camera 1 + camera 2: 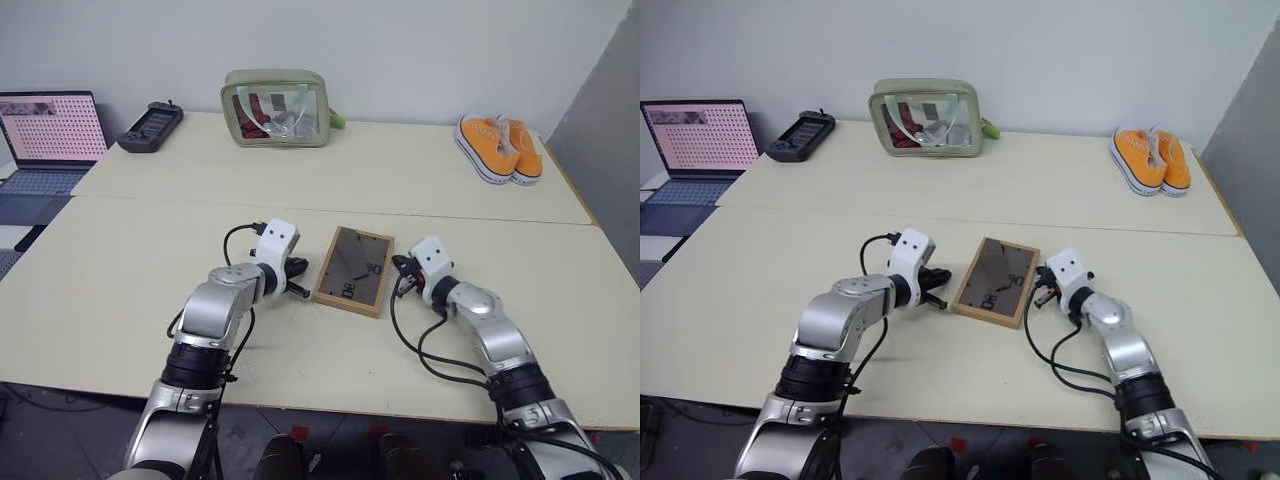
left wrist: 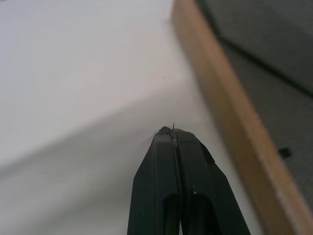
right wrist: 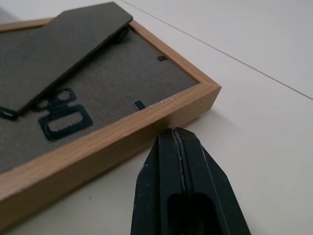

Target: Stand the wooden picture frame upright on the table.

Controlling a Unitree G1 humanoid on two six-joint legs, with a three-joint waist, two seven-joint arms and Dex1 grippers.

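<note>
Left eye view: frame (image 1: 354,270) lies face down on counter (image 1: 140,270), between my claws. Left claw (image 2: 172,133) and right claw (image 3: 177,133) both closed, empty, near its long edges. I judge frame light, rigid, glass fragile; pinch wooden rim.

Both arms: silver-grey metal shells w/ rounded joints, black ribbed collars betw. segments. Wrists end in white boxy housings w/ small dark screw holes. Left arm (image 1: 215,320), lower left of the head views: black cable loops from white wrist block back along forearm. Right arm (image 1: 490,335), lower right: thicker black cables curl under forearm. Left gripper (image 2: 174,139): two black matte fingers (image 2: 195,166), tapered to a blunt tip, thin seam betw. them. Right gripper (image 3: 177,134): same black tapered pair, glossy edges, rounded notch near base.
</note>
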